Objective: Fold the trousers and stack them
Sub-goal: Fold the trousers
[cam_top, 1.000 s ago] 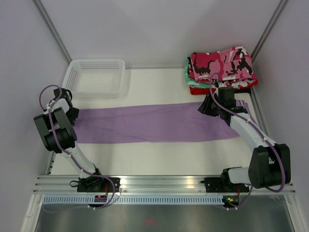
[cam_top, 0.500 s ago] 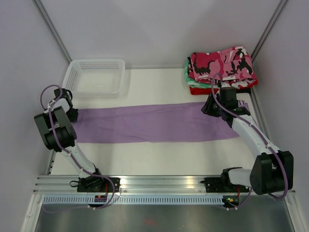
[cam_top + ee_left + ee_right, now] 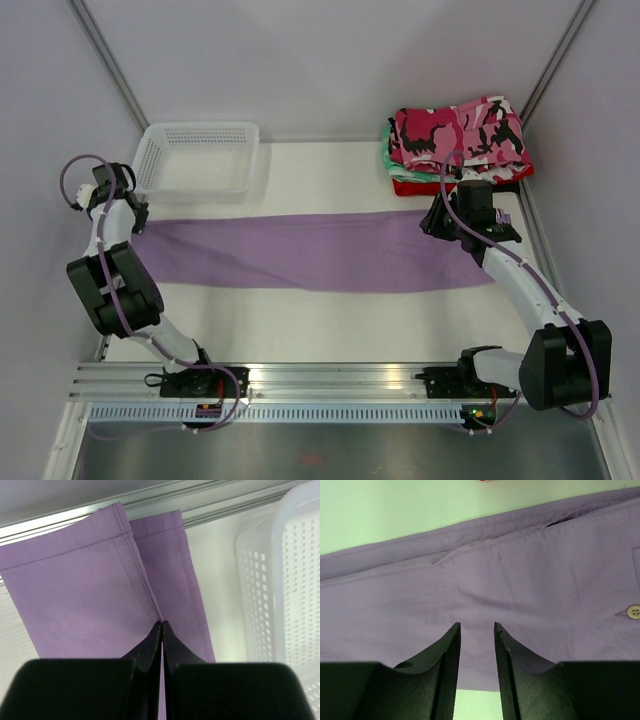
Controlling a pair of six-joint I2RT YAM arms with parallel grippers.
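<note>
Left pincer (image 3: 161, 626) shifted outward, clamped on one lilac trousers (image 3: 300, 250), right pincer (image 3: 477, 627) apart

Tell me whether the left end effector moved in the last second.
Yes. The left end effector moved farther back, closer to the white plastic basket, dragging the lilac fabric trousers.

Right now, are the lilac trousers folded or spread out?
Spread out: the lilac trousers lie flat at full length across the table, with no end-to-end fold.
</note>
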